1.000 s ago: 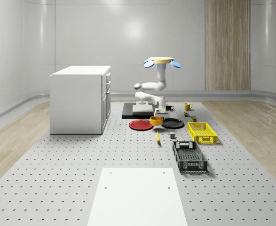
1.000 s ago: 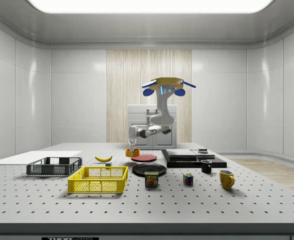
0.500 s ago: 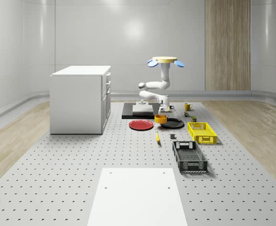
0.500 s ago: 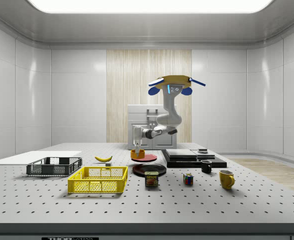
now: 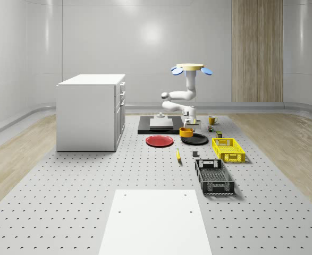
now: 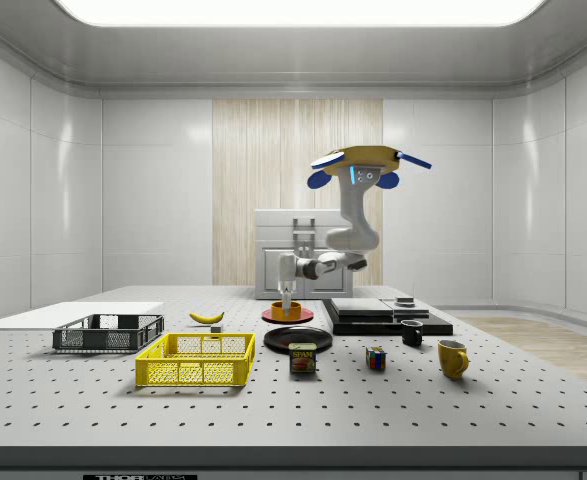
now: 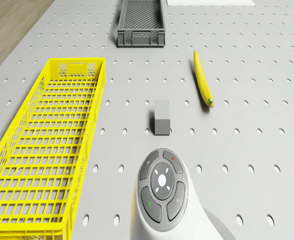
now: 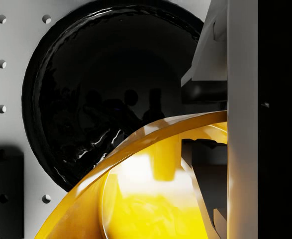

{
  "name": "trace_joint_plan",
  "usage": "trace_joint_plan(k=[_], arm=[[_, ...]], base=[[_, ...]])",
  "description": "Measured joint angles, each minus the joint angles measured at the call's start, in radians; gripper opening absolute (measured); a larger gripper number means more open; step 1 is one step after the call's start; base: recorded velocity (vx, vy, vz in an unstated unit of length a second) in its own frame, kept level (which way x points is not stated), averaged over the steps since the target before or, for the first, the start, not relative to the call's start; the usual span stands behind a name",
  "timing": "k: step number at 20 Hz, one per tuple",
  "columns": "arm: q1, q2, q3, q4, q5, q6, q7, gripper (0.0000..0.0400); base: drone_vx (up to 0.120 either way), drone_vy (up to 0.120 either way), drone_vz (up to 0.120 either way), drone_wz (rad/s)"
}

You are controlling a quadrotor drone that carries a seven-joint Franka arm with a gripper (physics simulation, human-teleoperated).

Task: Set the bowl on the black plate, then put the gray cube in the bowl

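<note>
We hover over the table [image 5: 81,186] — our jaws [image 5: 186,127] pinching the orange bowl [image 5: 186,132] just above the black plate [image 5: 197,140], its nine-o'clock edge.

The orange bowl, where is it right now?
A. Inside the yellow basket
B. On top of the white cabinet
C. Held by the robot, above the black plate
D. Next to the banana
C: the jaws grip the orange bowl by its rim, hanging above the black plate.
</note>
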Motion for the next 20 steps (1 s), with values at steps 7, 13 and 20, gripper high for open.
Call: trace_joint_plan(k=[7,13,20], arm=[[0.001,0.001,0.0,0.0,-0.001,-0.001,-0.001,0.01],[0.001,0.002,0.0,0.0,-0.001,-0.002,-0.001,0.01],[0.009,-0.001,-0.005,-0.007,-0.005,-0.001,-0.003,0.01]], base=[[0.0,0.12,-0.074,0.0],[0.0,0.12,0.0,0.0],[0.0,0.034,0.0,0.0]])
